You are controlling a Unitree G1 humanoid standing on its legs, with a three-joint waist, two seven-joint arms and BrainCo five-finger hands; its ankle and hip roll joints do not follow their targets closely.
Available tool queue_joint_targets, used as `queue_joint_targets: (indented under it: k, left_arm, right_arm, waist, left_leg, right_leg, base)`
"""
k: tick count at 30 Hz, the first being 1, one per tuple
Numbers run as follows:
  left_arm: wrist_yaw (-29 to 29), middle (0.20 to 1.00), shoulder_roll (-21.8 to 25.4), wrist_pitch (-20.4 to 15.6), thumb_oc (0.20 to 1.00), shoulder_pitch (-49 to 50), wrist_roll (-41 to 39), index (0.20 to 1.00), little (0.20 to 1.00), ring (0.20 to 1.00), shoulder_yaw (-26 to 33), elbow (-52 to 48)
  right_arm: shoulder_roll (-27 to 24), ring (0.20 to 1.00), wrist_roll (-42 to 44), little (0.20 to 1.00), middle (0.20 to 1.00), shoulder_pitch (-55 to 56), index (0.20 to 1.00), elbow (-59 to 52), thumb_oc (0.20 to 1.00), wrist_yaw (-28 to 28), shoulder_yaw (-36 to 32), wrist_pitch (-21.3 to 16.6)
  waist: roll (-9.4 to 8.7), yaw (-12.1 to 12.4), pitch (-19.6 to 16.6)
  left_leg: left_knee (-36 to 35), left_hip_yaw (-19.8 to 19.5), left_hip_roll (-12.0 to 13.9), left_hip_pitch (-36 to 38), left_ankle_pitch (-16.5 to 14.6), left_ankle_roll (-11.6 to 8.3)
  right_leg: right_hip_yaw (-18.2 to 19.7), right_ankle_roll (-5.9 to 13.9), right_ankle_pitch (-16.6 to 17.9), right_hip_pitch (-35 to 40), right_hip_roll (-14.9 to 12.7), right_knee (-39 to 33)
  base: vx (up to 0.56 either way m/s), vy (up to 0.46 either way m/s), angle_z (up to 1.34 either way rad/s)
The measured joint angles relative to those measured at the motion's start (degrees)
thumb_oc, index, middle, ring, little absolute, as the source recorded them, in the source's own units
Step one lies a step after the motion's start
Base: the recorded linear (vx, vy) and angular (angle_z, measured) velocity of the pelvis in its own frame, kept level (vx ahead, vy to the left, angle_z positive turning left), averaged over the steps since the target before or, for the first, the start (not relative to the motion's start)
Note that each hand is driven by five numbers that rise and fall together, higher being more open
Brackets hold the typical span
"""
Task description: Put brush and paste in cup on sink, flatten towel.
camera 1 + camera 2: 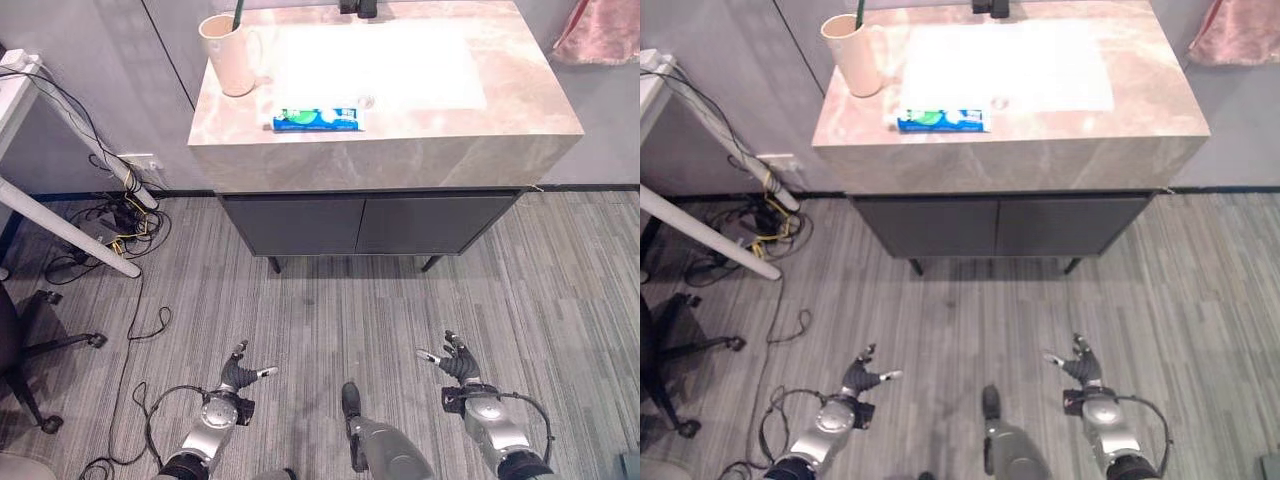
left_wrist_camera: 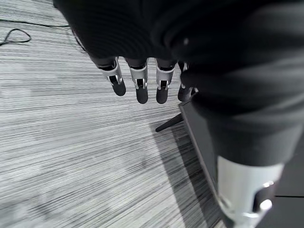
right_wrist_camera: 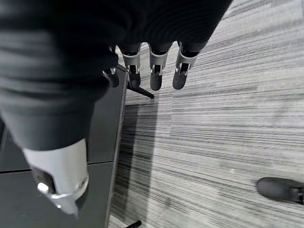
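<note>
A beige cup (image 1: 230, 55) stands at the left back of the marble sink counter (image 1: 400, 150), with a dark green brush (image 1: 238, 14) sticking up out of it. A blue and green paste tube (image 1: 319, 119) lies flat near the counter's front edge, right of the cup. A pink towel (image 1: 598, 30) hangs at the far right. My left hand (image 1: 240, 374) and right hand (image 1: 458, 362) hang low over the floor, well short of the counter. Both are open with straight fingers (image 2: 138, 84) and hold nothing.
A white basin (image 1: 375, 65) and a dark tap (image 1: 357, 8) take up the counter's middle. Dark cabinet doors (image 1: 365, 222) sit below it. At the left stand a white desk leg (image 1: 75, 230), tangled cables (image 1: 120, 215) and an office chair base (image 1: 35, 365). Grey striped flooring (image 1: 330, 300) lies between me and the cabinet.
</note>
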Motion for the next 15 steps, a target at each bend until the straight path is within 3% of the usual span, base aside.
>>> queue_joint_targets:
  k: [1,2,3,5,6,9,10,12,15]
  left_arm:
    - [0.0,1.0,-0.12,-0.03,1.0,0.36,-0.25,1.0,1.0,1.0,0.06,0.03]
    - [0.35,1.0,-0.71,-0.08,1.0,-0.72,-1.28,1.0,1.0,1.0,-0.95,-0.1]
    - [0.37,1.0,-0.54,-0.07,1.0,-1.06,-1.77,1.0,1.0,1.0,-1.46,-0.36]
    - [0.49,1.0,-0.86,-0.1,1.0,-2.21,-2.15,1.0,1.0,1.0,-2.3,-0.55]
    - [0.51,1.0,-0.85,-0.16,1.0,-2.65,-2.15,1.0,1.0,1.0,-2.8,-0.62]
    - [0.7,1.0,-0.92,-0.09,1.0,-1.99,-2.0,1.0,1.0,1.0,-3.97,0.47]
    - [0.91,1.0,-0.96,-0.08,1.0,-1.7,-1.88,1.0,1.0,1.0,-3.98,0.6]
    - [1.63,1.0,-0.85,-0.1,1.0,-1.71,-1.43,1.0,1.0,1.0,-3.82,0.78]
    - [2.05,1.0,-0.81,-0.12,1.0,-1.86,-1.37,1.0,1.0,1.0,-4.02,0.75]
  right_arm:
    - [-0.07,1.0,-0.38,1.0,1.0,1.01,1.0,0.17,1.0,-0.08,0.54,0.0]
    - [-0.28,1.0,-1.52,1.0,1.0,1.93,1.0,0.35,1.0,-0.34,1.58,0.03]
    - [0.05,1.0,-1.93,1.0,1.0,1.64,1.0,0.55,1.0,-0.54,2.29,0.3]
    - [0.16,1.0,-3.65,1.0,1.0,1.59,1.0,0.5,1.0,-1.29,2.78,0.61]
    - [0.12,1.0,-4.31,1.0,1.0,0.43,1.0,0.46,1.0,-1.36,2.94,0.77]
    - [-0.27,1.0,-7.11,1.0,1.0,-2.41,1.0,0.79,1.0,-1.79,4.97,0.69]
    - [-0.4,1.0,-9.47,1.0,1.0,-3.13,1.0,0.77,1.0,-2.69,6.07,0.68]
    - [-0.82,1.0,-11.76,1.0,1.0,-2.95,1.0,0.8,1.0,-2.72,7.49,0.76]
    - [-1.27,1.0,-12.96,1.0,1.0,-2.2,1.0,0.81,1.0,-2.8,8.3,0.75]
  waist:
    - [-0.37,0.14,0.0]
    - [-0.64,-0.05,0.08]
    - [-0.91,0.03,0.42]
    - [-2.33,0.16,1.24]
    - [-2.75,0.27,2.04]
    - [-2.62,0.41,2.24]
    - [-1.5,0.36,2.7]
    - [-1.47,0.49,2.92]
    - [-1.62,0.44,3.07]
  left_leg:
    - [5.7,-0.13,0.12,-2.99,2.51,-1.13]
    - [14.45,2.38,1.68,-8.42,7.71,0.06]
    - [14.53,4.0,2.46,-10.13,6.65,0.02]
    - [8.1,7.86,2.47,-12.38,3.91,0.72]
    - [-0.41,9.53,2.3,-13.47,3.6,1.26]
    - [-18.25,10.77,0.45,-13.23,4.96,1.23]
    - [-21.18,10.64,0.83,-15.31,7.7,2.11]
    - [-22.21,9.24,-0.12,-15.14,8.23,1.79]
    - [-21.02,9.19,-1.51,-14.37,9.2,3.37]
  right_leg:
    - [-0.44,-1.32,-0.82,0.91,-0.32,0.09]
    - [-1.49,-3.08,-1.77,1.4,-0.54,-0.03]
    - [-1.37,-3.29,-1.85,1.7,-0.64,-0.45]
    - [-1.68,-3.68,-1.41,2.72,-1.32,-2.75]
    - [-1.73,-3.3,-0.74,3.71,-1.26,-3.69]
    - [0.44,-1.44,-0.51,5.83,-0.06,-6.69]
    - [2.11,-1.66,-0.94,7.07,2.04,-6.7]
    - [4.56,-1.73,-1.52,7.95,3.32,-6.71]
    - [7.42,-2.01,-1.33,8.43,3.54,-6.65]
  base:
    - [0.13,-0.269,0.34]
    - [0.14,-0.116,0.33]
    - [0.12,-0.051,0.49]
    - [0.14,0.032,0.28]
    - [0.23,0.055,0.01]
    - [0.19,0.031,-0.5]
    - [0.26,0.027,-0.78]
    - [0.14,0.024,-0.74]
    - [0.16,0.103,-0.56]
